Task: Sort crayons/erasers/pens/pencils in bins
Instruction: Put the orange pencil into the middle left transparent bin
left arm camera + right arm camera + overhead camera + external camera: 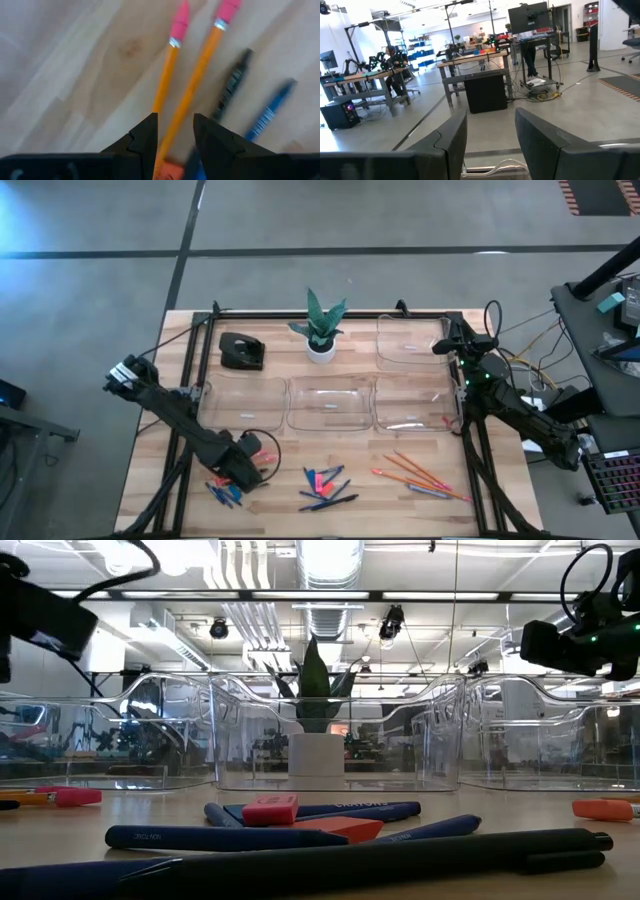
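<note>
Orange shafts fill my left wrist view: two pencils point(192, 85) with pink ends lie on the wood, one running right between my parted fingers point(145, 140). Whether the pads touch it I cannot make out; the lower end is cut off behind them, and a reddish blur sits there, hard to name. Beside them lie a dark pen point(231, 85) and a blue crayon point(270, 110), both blurred. From above, my left gripper point(252, 465) hangs low at the table's near left corner, covering most of that little pile. My right gripper point(452, 345) is up by the far right bin point(405, 340), fingers parted, nothing between them, looking out into the room. More pencils point(420, 476) lie near right, and pens and erasers point(322, 478) mid-front. Bins point(330, 402) look clear, though reflections hide detail.
</note>
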